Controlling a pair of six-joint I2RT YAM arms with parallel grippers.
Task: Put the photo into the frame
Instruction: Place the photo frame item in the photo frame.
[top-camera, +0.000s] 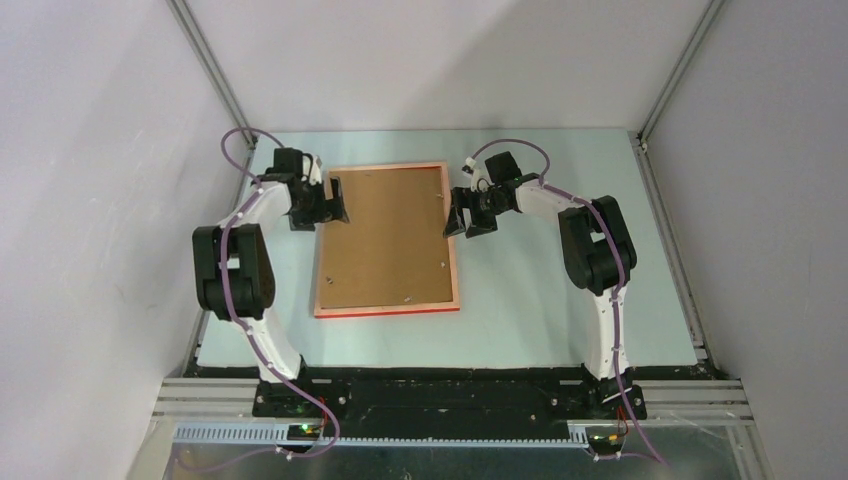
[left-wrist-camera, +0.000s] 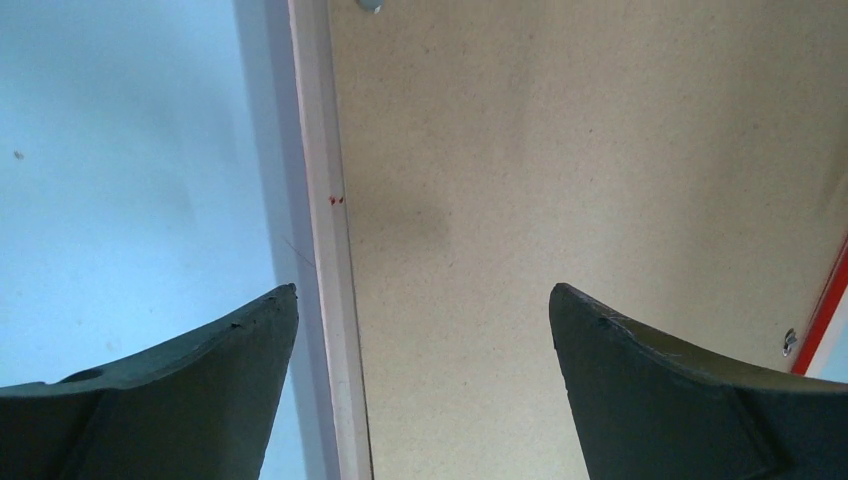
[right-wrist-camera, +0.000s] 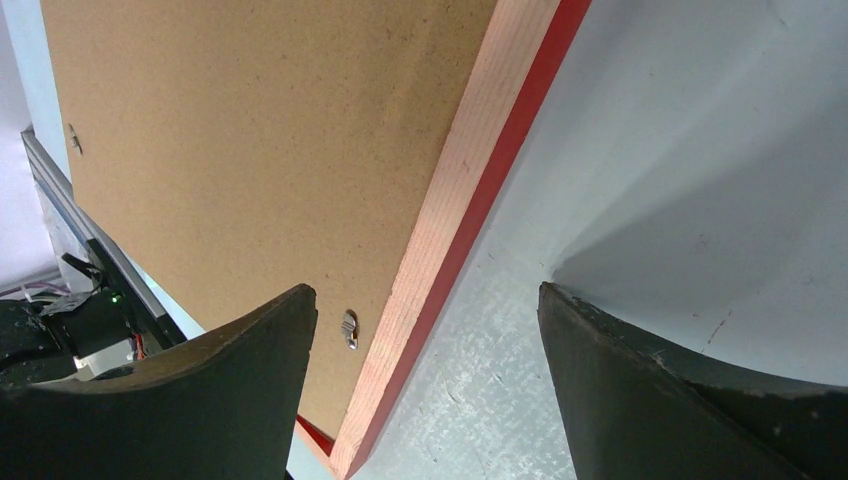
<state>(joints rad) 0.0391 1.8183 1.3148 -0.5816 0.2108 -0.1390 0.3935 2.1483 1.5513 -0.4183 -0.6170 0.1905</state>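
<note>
The frame (top-camera: 322, 262) lies face down on the table, its pale orange-pink back rim up and a red edge along the near side. A brown backing board (top-camera: 385, 235) fills it, held by small metal clips (right-wrist-camera: 349, 329). The photo is hidden. My left gripper (top-camera: 336, 201) is open at the frame's far left edge; in the left wrist view its jaws straddle the pale rim (left-wrist-camera: 330, 250) and the board (left-wrist-camera: 560, 180). My right gripper (top-camera: 458, 212) is open at the far right edge, straddling the rim (right-wrist-camera: 460, 190) and bare table.
The pale blue table (top-camera: 560, 300) is walled by white panels with metal posts at the back corners. A black rail with the arm bases (top-camera: 440, 395) runs along the near edge.
</note>
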